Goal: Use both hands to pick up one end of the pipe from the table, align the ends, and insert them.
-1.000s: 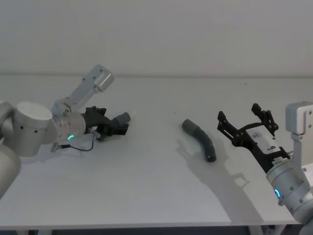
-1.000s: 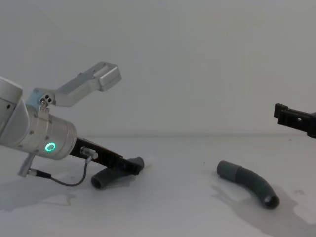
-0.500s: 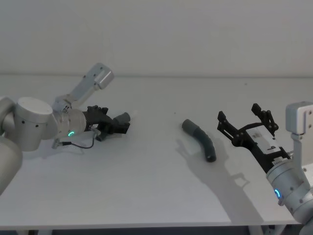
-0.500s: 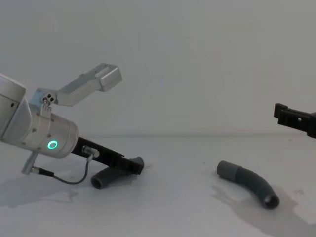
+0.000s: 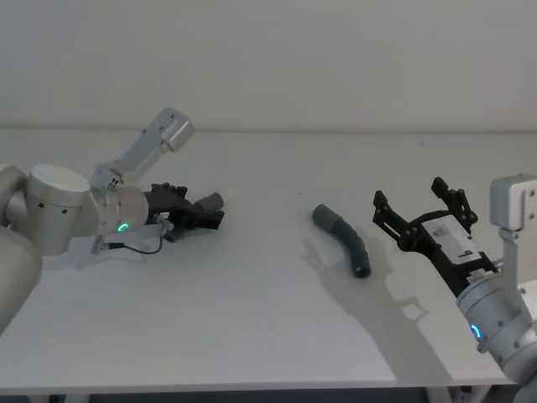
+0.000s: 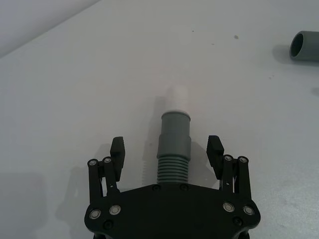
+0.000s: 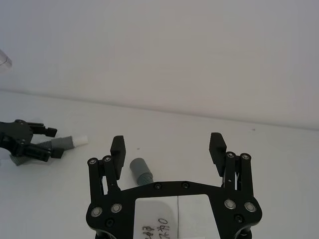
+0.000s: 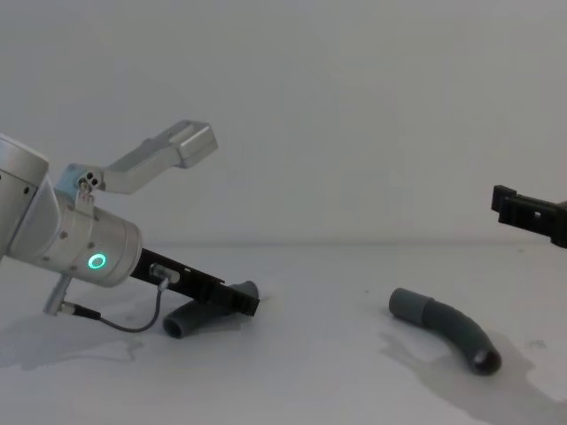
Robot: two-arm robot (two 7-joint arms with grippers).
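Left hand: fingers apart, straddling the ribbed body of the slimmer pipe piece without touching it. The piece lies on the surface, whitish-tipped cuff pointing away from the hand. Right hand: fingers apart, raised, thicker piece lying ahead of and below it. Nothing gripped, lifted, aligned or inserted yet. Writing: handwritten marks on the white label on the right hand's body, illegible.

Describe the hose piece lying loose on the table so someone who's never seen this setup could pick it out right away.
On the white table, look at the right half, just ahead of the right pincer: a short curved dark-grey hose lies there. Unlike the slimmer, white-tipped hose straddled by the open left pincer, it is thicker and lies alone.
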